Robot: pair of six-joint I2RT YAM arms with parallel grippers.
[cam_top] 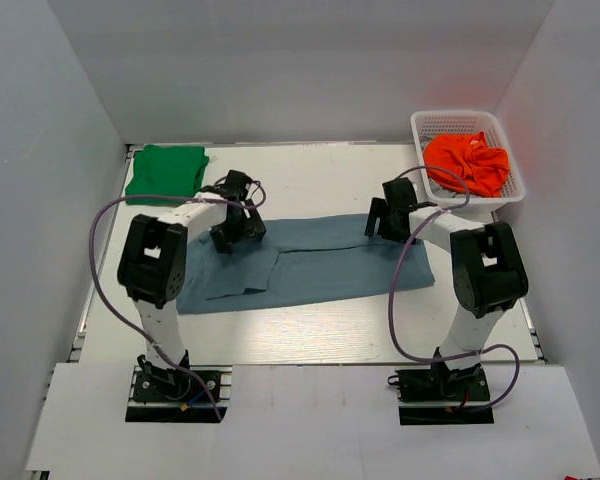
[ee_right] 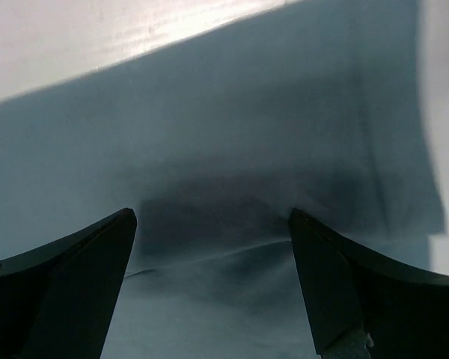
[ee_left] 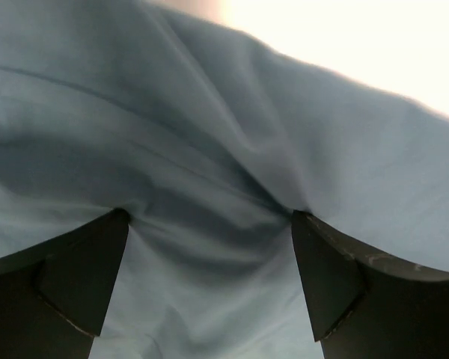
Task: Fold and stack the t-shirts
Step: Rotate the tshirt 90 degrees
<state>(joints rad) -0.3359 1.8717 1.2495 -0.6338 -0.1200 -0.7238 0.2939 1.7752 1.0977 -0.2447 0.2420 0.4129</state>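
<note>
A slate-blue t-shirt [cam_top: 320, 265] lies folded into a long band across the middle of the table. My left gripper [cam_top: 235, 232] hangs low over its far left part, and my right gripper [cam_top: 385, 222] over its far right part. In the left wrist view the gripper [ee_left: 209, 217] stands open, its tips pressing on wrinkled blue cloth [ee_left: 209, 134]. In the right wrist view the gripper [ee_right: 212, 215] is also open, with flat blue cloth [ee_right: 232, 134] beneath it and nothing pinched. A bright green t-shirt [cam_top: 167, 170] lies folded at the far left corner.
A white basket [cam_top: 420, 125] stands at the far right and holds a crumpled orange cloth [cam_top: 467, 162]. White walls close in the table on three sides. Purple cables loop beside both arms.
</note>
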